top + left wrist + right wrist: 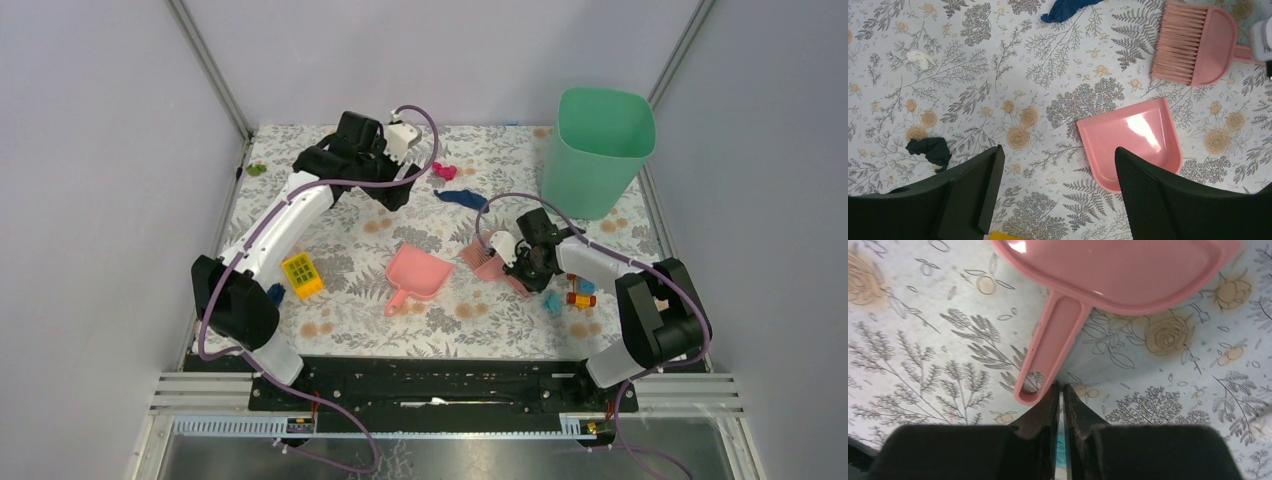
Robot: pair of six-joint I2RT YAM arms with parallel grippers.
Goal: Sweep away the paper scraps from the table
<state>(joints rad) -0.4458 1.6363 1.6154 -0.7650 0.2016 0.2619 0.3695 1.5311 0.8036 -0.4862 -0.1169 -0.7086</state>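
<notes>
the paper scraps point(443, 172) lie scattered on the table point(350, 322): the magenta one near a dark blue wad point(462, 199) toward the far side, and a cyan wad point(551, 300) at the near right. the pink dustpan point(420, 270) lies flat mid-table, with the pink brush point(486, 262) just beside it. the left gripper point(1058, 195) hovers above the table, fingers spread wide and holding nothing. the right gripper point(1060, 390) sits over the brush's handle with its fingers pressed nearly together; i cannot tell whether they clamp it.
</notes>
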